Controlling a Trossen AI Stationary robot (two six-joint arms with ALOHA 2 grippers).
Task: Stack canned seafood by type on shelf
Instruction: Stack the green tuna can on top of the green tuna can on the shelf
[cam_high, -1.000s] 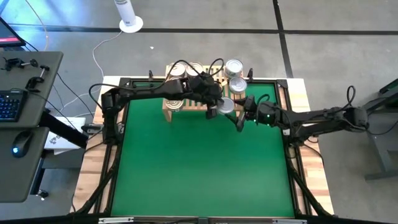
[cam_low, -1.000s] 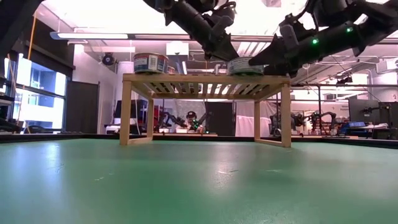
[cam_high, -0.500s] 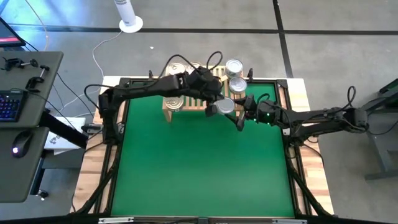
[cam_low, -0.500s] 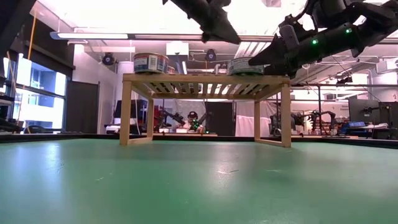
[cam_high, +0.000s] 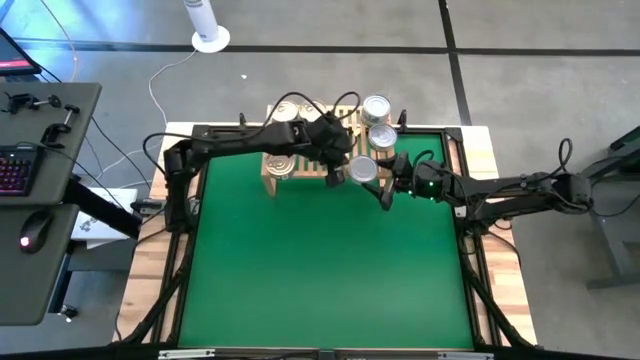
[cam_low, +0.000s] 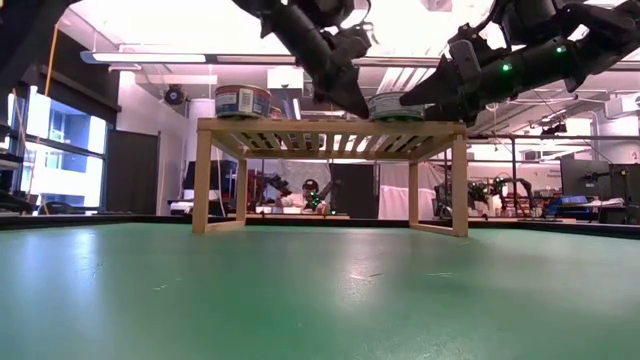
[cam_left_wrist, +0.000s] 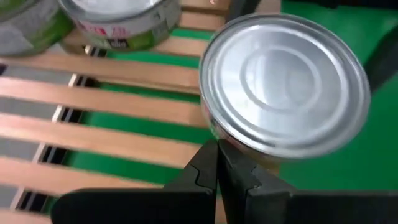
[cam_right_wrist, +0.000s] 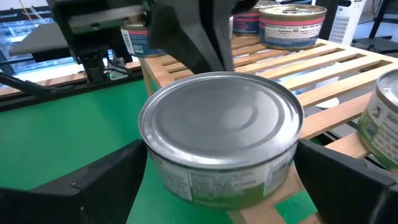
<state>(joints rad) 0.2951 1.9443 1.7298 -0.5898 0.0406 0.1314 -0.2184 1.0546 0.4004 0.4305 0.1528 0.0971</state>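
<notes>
Silver-topped tin (cam_right_wrist: 221, 146), green-labelled, standing at the near corner of the slatted shelf (cam_high: 300, 172): it sits between my right gripper (cam_right_wrist: 217, 186)'s fingers, which are spread wide on either side of it and not clamped.

My left gripper (cam_left_wrist: 217, 163): pinched shut, empty, tips touching or just beside this same tin's wall.

Step in hand, as I judge it: set this tin squarely on the shelf. To do it well, keep my right fingers level with the tin's wall, centre them, and move only once my left tips are clear.

Around: tins with reddish labels (cam_right_wrist: 292, 25) well beyond my right gripper on the slats; two silver tins (cam_high: 378, 122) at the shelf's far end.

In the way: my left arm (cam_high: 250, 142), crossing above the shelf.
</notes>
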